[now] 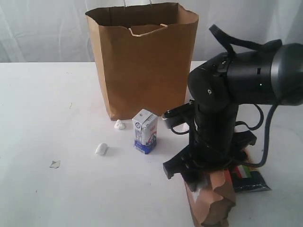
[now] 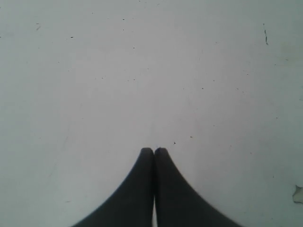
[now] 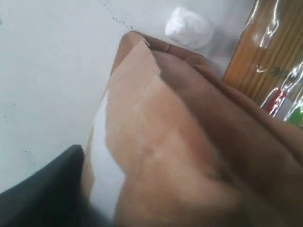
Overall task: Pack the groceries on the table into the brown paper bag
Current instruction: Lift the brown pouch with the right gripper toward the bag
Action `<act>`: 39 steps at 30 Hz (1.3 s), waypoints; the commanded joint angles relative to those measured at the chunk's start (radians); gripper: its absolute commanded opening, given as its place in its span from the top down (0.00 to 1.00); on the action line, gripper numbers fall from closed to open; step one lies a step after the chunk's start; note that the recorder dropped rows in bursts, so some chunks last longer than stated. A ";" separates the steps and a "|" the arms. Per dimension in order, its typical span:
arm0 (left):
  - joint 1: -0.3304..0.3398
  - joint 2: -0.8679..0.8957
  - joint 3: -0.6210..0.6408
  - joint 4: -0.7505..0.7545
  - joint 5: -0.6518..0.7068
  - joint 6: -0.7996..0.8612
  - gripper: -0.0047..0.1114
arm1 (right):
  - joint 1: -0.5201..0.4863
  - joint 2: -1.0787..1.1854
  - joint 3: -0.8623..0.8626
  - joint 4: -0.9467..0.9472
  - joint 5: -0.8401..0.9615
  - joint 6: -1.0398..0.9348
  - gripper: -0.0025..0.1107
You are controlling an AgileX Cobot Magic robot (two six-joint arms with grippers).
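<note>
The brown paper bag [image 1: 142,71] stands upright and open at the back of the white table [image 1: 47,118]. A small white-blue carton [image 1: 145,131] stands in front of it. My right gripper [image 1: 196,177] is down on the brown-orange pouch [image 1: 213,201], which lies at the front right. In the right wrist view the pouch [image 3: 189,142] fills the space between the jaws, and one dark finger [image 3: 52,184] presses its edge. The long spaghetti pack [image 1: 248,178] [image 3: 265,52] lies just beyond the pouch. My left gripper [image 2: 154,150] is shut and empty over bare table [image 2: 142,71].
Two small white lumps [image 1: 120,125] [image 1: 101,149] and a torn scrap [image 1: 55,164] lie on the table left of the carton. Another white lump [image 3: 189,27] sits past the pouch's end. The right arm's black body hides the table behind it.
</note>
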State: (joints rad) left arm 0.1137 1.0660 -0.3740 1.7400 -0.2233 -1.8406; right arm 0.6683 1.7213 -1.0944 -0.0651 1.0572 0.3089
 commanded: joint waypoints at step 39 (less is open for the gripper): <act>0.001 -0.008 0.006 0.004 -0.123 0.010 0.96 | -0.194 -0.390 -0.224 0.728 -0.783 -0.472 0.98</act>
State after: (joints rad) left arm 0.1137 1.0660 -0.3740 1.7400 -0.3313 -1.8346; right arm 0.4817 1.3023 -1.3058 0.5062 0.4416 -0.0713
